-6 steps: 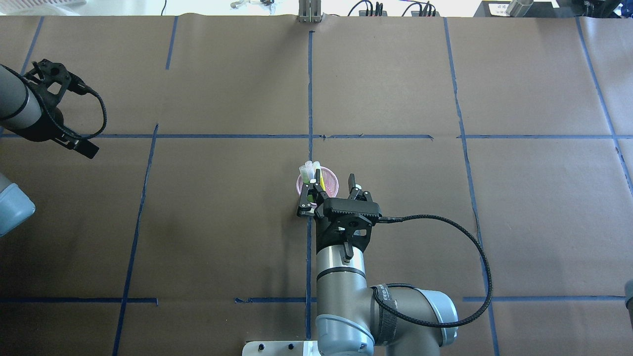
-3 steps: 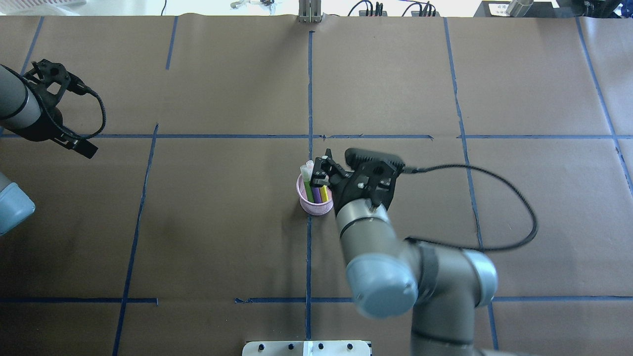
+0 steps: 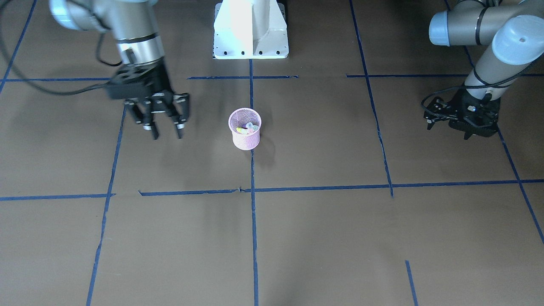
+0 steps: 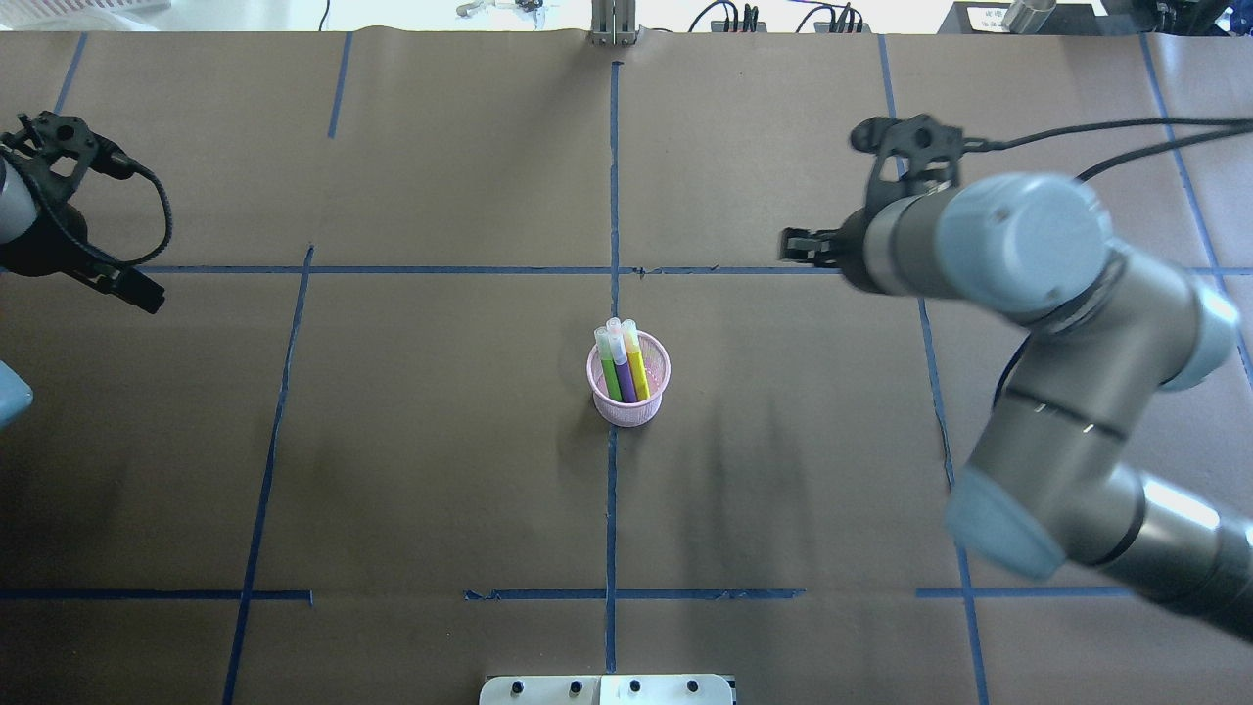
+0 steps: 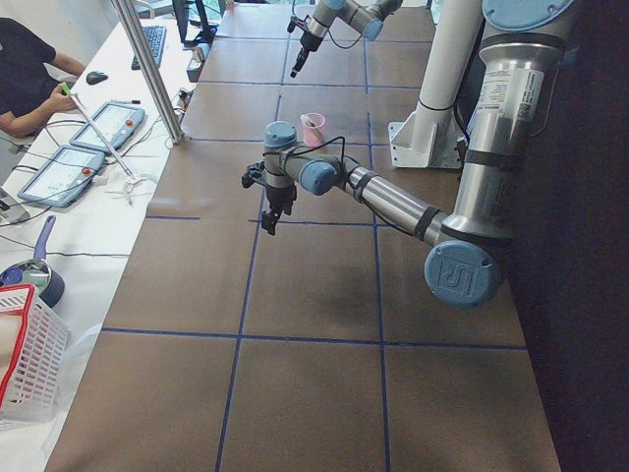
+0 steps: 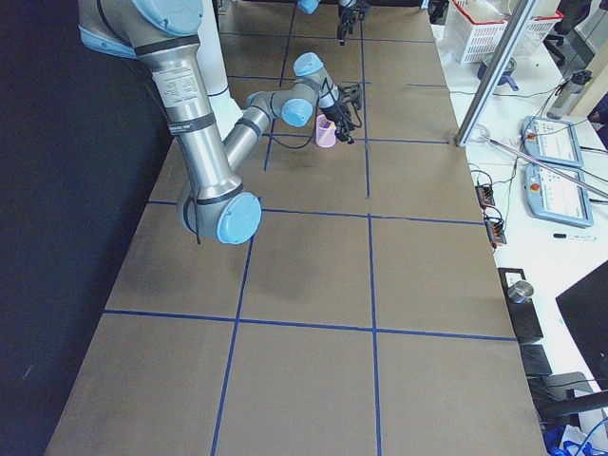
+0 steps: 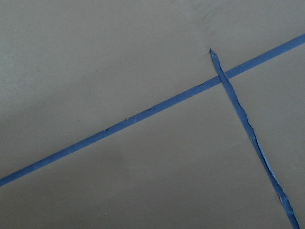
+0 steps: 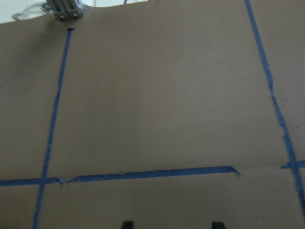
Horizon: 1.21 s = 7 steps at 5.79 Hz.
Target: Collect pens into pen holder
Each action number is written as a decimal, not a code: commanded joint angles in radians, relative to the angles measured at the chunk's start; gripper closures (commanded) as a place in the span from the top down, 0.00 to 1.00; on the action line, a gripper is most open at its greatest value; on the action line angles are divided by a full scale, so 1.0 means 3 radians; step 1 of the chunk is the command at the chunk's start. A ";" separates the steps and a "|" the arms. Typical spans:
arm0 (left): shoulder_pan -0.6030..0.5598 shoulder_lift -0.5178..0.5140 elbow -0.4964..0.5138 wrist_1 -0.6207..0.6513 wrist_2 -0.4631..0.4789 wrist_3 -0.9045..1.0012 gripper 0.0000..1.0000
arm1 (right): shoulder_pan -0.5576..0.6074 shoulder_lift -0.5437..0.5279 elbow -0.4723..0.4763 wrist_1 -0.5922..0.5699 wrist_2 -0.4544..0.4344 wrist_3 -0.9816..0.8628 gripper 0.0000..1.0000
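Note:
The pink mesh pen holder (image 4: pixel 629 407) stands upright on the centre tape line and also shows in the front view (image 3: pixel 245 140). The green pen (image 4: pixel 611 372), the purple pen (image 4: pixel 625 378), the orange-yellow pen (image 4: pixel 638 370) and a fourth pen stand inside it, whitish caps up. My right gripper (image 3: pixel 167 136) hangs open and empty, well to the holder's right and apart from it. Its fingertips (image 8: pixel 126 223) show spread at the bottom of the right wrist view. My left gripper (image 4: pixel 137 292) is far off at the table's left edge. It is open.
Brown paper (image 4: pixel 440 441) marked with a blue tape grid (image 4: pixel 613 196) covers the table. The robot's white base (image 3: pixel 250 29) is at the near edge. Cables and a metal post (image 4: pixel 614 29) lie along the far edge. An operator (image 5: pixel 29 79) sits beyond it.
My right gripper has pulled away from the pen holder, up and to the right, leaving all four pens in it. My left arm has drawn slightly further left.

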 commanded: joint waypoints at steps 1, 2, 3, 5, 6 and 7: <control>-0.0382 0.0208 0.0004 -0.0001 -0.0350 0.0000 1.00 | 0.0941 -0.0594 -0.0015 -0.0021 0.1290 -0.1046 0.63; -0.0627 0.0346 0.0009 -0.0006 -0.0468 0.0000 1.00 | 0.1290 -0.0966 -0.0030 -0.0027 0.1564 -0.1518 0.63; -0.0817 0.0439 0.0014 -0.0006 -0.0469 0.0000 1.00 | 0.1592 -0.1249 -0.0111 -0.0037 0.1713 -0.2074 0.63; -0.1048 0.0608 0.0095 0.0010 -0.0510 0.0543 1.00 | 0.2145 -0.1460 -0.0682 -0.0037 0.2082 -0.3214 0.62; -0.1140 0.0619 0.0197 0.0005 -0.0753 0.0578 1.00 | 0.2385 -0.1466 -0.0933 -0.0037 0.2215 -0.3615 0.62; -0.1141 0.0750 0.0284 -0.0051 -0.0796 0.0588 1.00 | 0.2509 -0.1466 -0.1103 -0.0103 0.2302 -0.3821 0.61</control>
